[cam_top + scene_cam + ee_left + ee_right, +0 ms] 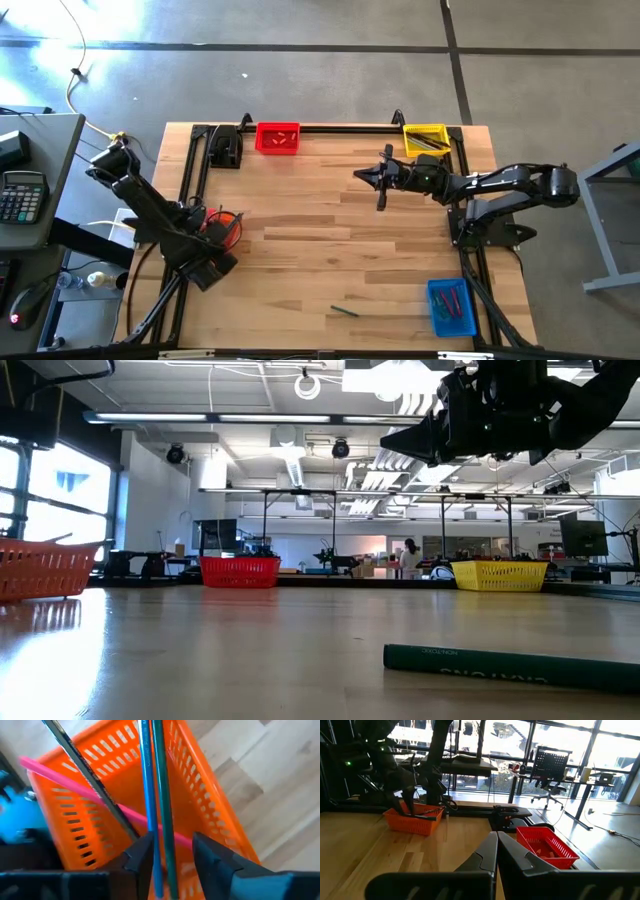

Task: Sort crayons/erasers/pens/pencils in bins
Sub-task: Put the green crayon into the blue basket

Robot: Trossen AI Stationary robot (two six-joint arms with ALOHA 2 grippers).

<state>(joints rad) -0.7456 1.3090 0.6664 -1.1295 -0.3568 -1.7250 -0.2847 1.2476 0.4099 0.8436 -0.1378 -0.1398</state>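
Left gripper [172, 855] spread over orange bin [210, 800]; right gripper [497, 851] clenched empty mid-table.

High view looks straight down from above, taking in the whole tabletop [330, 250], both arms, the floor around and all four bins; low view sits at tabletop height, facing level across the wood to the red bin [240, 571] and yellow bin [500, 575] at the far edge, with a green crayon [510, 665] very near the lens. Left wrist view points down, close into the orange bin [200, 795]. Right wrist view faces across the tabletop from higher up, sharing the orange bin [414, 819] and the red bin [547, 847] with the others.
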